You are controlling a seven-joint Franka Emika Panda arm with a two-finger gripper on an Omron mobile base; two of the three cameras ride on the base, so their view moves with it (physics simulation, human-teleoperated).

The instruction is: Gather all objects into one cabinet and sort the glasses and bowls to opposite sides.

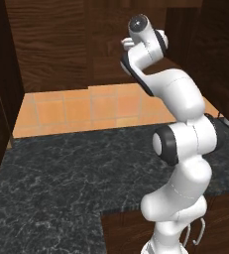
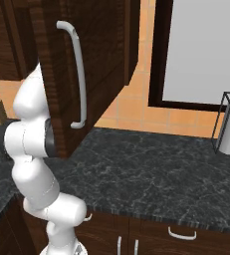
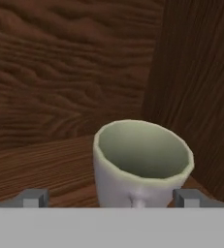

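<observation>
While the jaws gape, the grey-beige cup stands between them.

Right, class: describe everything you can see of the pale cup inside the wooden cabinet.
The grey-beige cup is a small handled vessel, pale and matte, perhaps ceramic, with a thick rounded rim and an empty, greenish-grey inside. It stands upright on the dark brown wooden shelf, close to the cabinet's back wall and a side panel on the right of the hand view. The open pincer has one fingertip at each side of it; neither visibly touches the cup. Its base is hidden.
</observation>
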